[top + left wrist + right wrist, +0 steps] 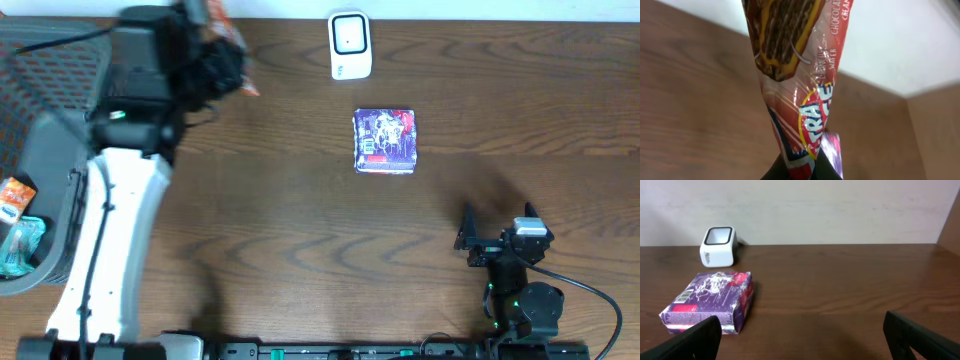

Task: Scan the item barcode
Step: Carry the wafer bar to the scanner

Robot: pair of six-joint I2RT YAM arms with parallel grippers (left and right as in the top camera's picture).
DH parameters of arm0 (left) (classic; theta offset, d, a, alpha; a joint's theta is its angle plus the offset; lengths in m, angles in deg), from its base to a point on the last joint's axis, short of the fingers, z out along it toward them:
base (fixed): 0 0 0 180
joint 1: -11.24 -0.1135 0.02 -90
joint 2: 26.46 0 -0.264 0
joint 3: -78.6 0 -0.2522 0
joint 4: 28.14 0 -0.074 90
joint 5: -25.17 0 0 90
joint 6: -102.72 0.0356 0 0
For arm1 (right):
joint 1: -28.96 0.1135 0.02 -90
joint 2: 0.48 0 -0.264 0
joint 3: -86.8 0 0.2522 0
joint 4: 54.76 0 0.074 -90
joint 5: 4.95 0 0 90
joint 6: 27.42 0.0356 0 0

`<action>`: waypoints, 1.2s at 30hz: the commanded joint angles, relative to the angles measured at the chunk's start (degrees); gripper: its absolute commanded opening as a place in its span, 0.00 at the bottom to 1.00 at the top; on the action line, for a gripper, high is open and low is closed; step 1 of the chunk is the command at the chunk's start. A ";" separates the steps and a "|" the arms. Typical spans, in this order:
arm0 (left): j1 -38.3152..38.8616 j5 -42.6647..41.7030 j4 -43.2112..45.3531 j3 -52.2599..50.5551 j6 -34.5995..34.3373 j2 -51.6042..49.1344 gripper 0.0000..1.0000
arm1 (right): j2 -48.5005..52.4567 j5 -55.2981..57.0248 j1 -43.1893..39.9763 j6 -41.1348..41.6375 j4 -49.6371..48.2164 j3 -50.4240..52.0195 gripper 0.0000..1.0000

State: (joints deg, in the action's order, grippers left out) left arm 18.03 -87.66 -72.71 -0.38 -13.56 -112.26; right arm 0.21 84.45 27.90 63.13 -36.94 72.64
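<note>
Left end effector (pixel 800 172) was clamped on a red wafer packet (pixel 795 70), held off the table (pixel 290 230) left of the white scanner (pixel 350 45).
The right end effector (pixel 497 220) stood with its 2 fingers wide apart, gripping nothing, well nearer the robot than the scanner and to its right. A purple box (pixel 385 141) lay flat near the scanner, on the robot's side.

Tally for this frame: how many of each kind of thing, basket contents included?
Scanner: 1
Purple box: 1
Wafer packet, held: 1
Basket: 1
Orange packet in basket: 1
Teal packet in basket: 1
Total: 6
</note>
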 commanded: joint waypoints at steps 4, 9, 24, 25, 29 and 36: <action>10.45 -0.48 -3.23 -0.15 1.38 -8.72 0.07 | -0.31 -0.15 -0.35 -0.85 0.24 0.09 0.99; 16.37 0.17 -3.13 -0.15 1.36 -16.72 0.07 | -0.31 -0.15 -0.35 -0.83 0.24 0.09 0.99; 24.39 6.71 0.28 -0.15 -0.17 -33.59 0.07 | -0.31 -0.15 -0.35 -0.85 0.24 0.09 0.99; 24.57 8.90 0.28 -0.15 -0.74 -33.81 0.07 | -0.31 -0.15 -0.35 -0.83 0.24 0.09 0.99; 24.90 17.77 0.31 -0.15 -3.65 -33.88 0.07 | -0.31 -0.15 -0.35 -0.83 0.24 0.09 0.99; 24.92 24.81 0.55 -0.15 -10.16 -33.90 0.07 | -0.31 -0.15 -0.35 -0.83 0.24 0.09 0.99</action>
State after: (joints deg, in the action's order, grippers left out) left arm 42.92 -67.88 -72.45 -0.42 -19.44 -145.83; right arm 0.21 84.45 27.90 63.13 -36.92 72.64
